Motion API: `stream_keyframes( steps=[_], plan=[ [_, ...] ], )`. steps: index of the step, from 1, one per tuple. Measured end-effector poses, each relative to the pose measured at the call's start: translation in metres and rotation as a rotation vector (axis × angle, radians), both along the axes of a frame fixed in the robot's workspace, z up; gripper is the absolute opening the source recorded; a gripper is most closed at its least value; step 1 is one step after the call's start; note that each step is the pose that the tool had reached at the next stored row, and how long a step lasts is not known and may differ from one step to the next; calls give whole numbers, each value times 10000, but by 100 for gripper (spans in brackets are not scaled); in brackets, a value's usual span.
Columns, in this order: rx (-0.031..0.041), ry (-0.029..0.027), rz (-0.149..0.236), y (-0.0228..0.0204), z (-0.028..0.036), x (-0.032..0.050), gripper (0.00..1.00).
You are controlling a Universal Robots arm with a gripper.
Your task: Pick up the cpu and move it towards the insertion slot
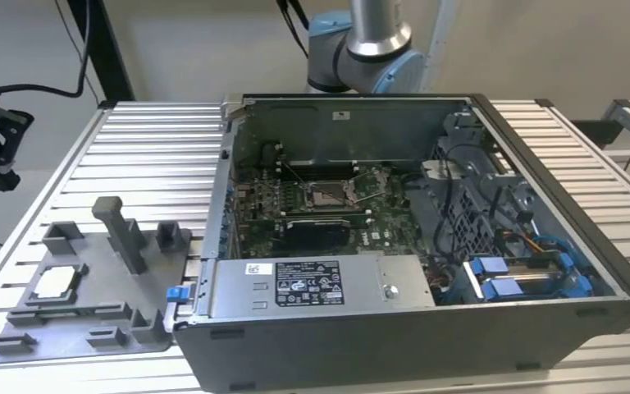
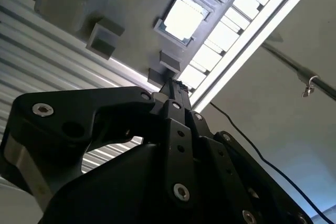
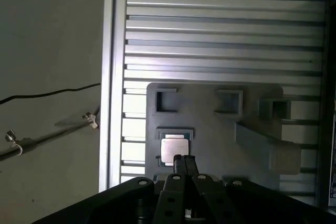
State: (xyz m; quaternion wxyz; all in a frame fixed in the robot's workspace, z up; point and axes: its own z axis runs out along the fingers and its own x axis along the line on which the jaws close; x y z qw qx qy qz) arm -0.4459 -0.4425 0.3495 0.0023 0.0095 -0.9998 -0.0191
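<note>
1. I am viewing a slatted metal table (image 1: 151,139) that is carrying the whole workcell. Its ribs are giving both fixtures a flat, level seat.

2. The open computer case (image 1: 403,328) is lying on its side on the exterior view's right. This is presenting the motherboard face-up so that it can be reached from above.

3. The grey fixture tray (image 1: 96,271) is sitting just beside the case, on the exterior view's left. Its raised blocks and recesses are locating parts in known positions.

4. The gripper (image 3: 184,160) is hanging above the tray in both wrist views. Its fingers are lying close together with nothing between them, so I am reading it as narrow and empty. The tips are lining up over the chip's near edge, clear of it and not touching.

5. The insertion slot (image 1: 328,194) is sitting near the middle of the motherboard, well apart from the tray. Its metal frame is exposed and unoccupied.

6. The cpu (image 3: 174,149) is resting flat in its square recess in the tray, metal top upward. I am judging it as not yet picked up.
</note>
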Motion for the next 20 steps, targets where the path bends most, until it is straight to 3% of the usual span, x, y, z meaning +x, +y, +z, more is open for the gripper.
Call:
stream_keyframes(
  steps=[14, 15, 20],
  plan=[
    [0, 1, 0, 0, -2, -1, 0],
    [0, 1, 0, 0, -2, -1, 100],
    [0, 1, 0, 0, -2, -1, 100]
  ],
)
